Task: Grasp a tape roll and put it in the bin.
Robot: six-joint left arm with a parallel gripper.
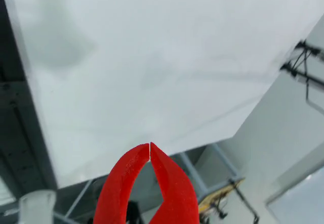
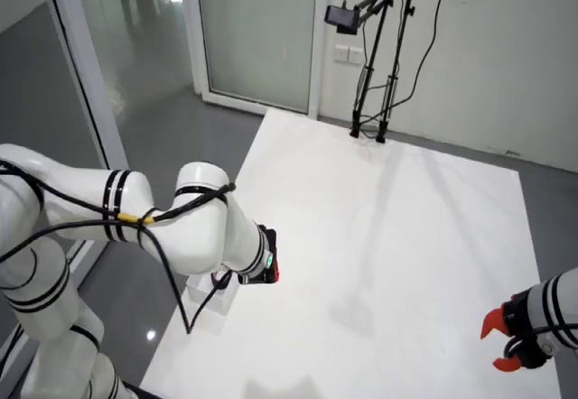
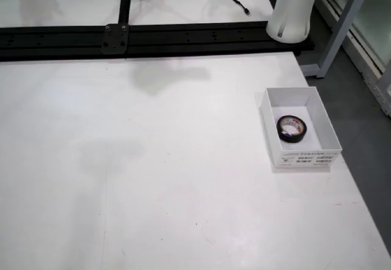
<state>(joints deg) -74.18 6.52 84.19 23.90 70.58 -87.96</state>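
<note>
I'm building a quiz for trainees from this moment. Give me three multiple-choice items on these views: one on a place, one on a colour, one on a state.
1. Where is the tape roll?
A. inside the white bin
B. on the table beside the bin
C. between the jaws

2. What colour is the gripper in the close view?
A. blue
B. red
C. black

3. How do the jaws stand in that view?
A. wide open
B. shut on the tape roll
C. tips together, holding nothing

Answers:
1 A, the black roll lies on the floor of the bin in the overhead view.
2 B, both fingers are bright red.
3 C, the tips meet with only white table beyond them.
</note>
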